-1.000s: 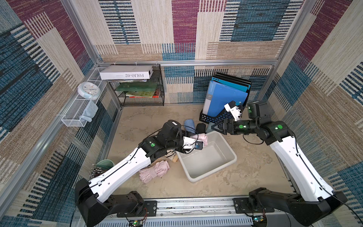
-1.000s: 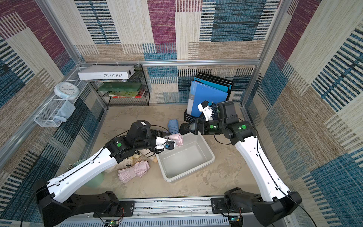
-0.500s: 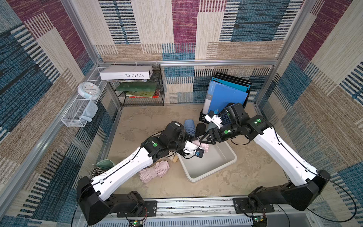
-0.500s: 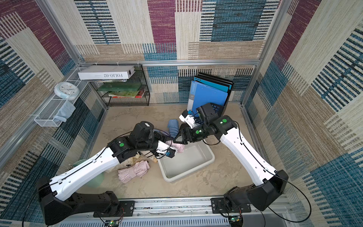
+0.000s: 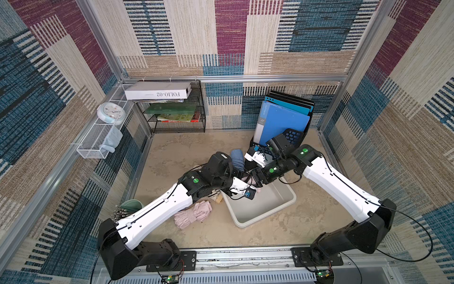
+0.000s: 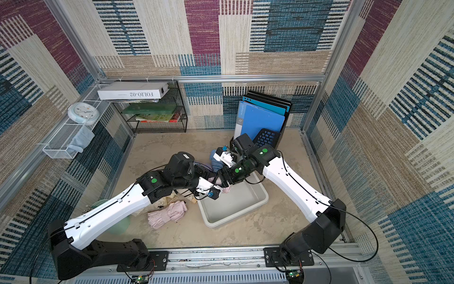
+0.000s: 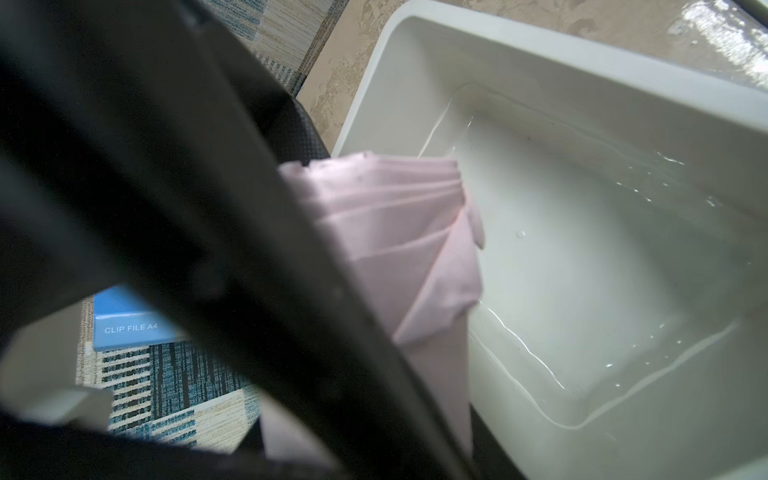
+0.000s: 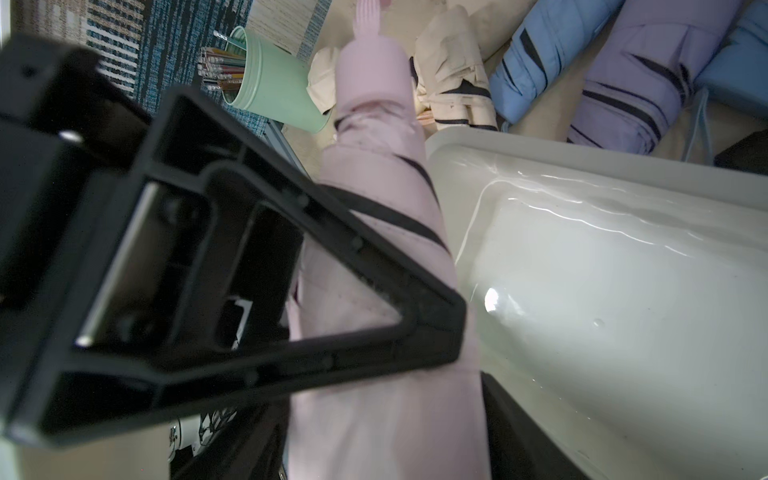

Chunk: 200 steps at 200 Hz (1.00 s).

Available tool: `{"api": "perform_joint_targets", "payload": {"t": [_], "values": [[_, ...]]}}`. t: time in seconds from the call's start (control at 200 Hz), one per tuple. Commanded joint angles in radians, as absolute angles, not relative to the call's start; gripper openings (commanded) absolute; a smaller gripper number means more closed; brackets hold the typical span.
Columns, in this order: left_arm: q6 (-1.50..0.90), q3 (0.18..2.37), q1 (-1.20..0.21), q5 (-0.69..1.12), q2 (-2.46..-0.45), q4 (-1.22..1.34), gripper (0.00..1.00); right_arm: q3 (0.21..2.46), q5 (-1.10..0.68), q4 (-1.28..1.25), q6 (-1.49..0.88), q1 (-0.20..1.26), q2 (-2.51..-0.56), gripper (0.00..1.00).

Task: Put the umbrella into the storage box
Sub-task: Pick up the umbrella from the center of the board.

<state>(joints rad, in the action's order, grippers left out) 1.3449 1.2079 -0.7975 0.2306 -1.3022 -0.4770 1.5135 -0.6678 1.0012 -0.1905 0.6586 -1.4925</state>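
Left claw (image 5: 247, 182) is clamped on the umbrella (image 8: 374, 174), held over the box (image 5: 270, 202) corner; right claw (image 5: 258, 180) straddles it — gripping or not, I cannot tell. Best confirm that second grip, then swing the whole length inside the rim — level — before letting go.

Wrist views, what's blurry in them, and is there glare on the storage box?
Left wrist view: the near black jaws are blurred, the pink umbrella is sharper, thin glare streaks cross the storage box floor. Right wrist view: umbrella's near end goes soft, one bright glare spot sits on the box's inside.
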Motion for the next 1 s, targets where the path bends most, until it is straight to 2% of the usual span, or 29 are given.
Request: {"api": "perform_joint_targets", "payload": {"t": [0.0, 0.185, 0.331, 0.481, 0.631, 0.656, 0.666, 0.756, 0.917, 0.997], "values": [[1.35, 1.224, -0.798, 0.241, -1.306, -0.446, 0.23, 1.508, -0.674, 1.011, -0.169, 0.665, -1.499, 0.67], [1.353, 1.229, -0.798, 0.241, -1.31, -0.448, 0.27, 1.481, -0.667, 0.986, -0.17, 0.668, -1.49, 0.55], [1.35, 1.234, -0.798, 0.234, -1.309, -0.459, 0.36, 1.447, -0.688, 0.939, -0.177, 0.67, -1.465, 0.43], [1.329, 1.243, -0.798, 0.229, -1.286, -0.469, 0.59, 1.398, -0.677, 0.877, -0.199, 0.672, -1.425, 0.26], [1.269, 1.222, -0.801, 0.23, -1.228, -0.403, 0.82, 1.317, -0.674, 0.778, -0.272, 0.672, -1.381, 0.17], [1.261, 1.218, -0.801, 0.23, -1.218, -0.403, 0.96, 1.3, -0.673, 0.757, -0.289, 0.672, -1.374, 0.16], [1.259, 1.218, -0.801, 0.231, -1.215, -0.406, 0.98, 1.295, -0.671, 0.749, -0.295, 0.672, -1.372, 0.15], [1.237, 1.207, -0.802, 0.228, -1.182, -0.444, 0.99, 1.241, -0.641, 0.685, -0.353, 0.672, -1.344, 0.11], [1.161, 1.151, -0.811, 0.199, -1.074, -0.452, 0.99, 1.158, -0.553, 0.62, -0.455, 0.672, -1.302, 0.1], [1.036, 1.117, -0.817, 0.193, -0.999, -0.419, 0.99, 1.116, -0.536, 0.595, -0.515, 0.672, -1.272, 0.1]]}}
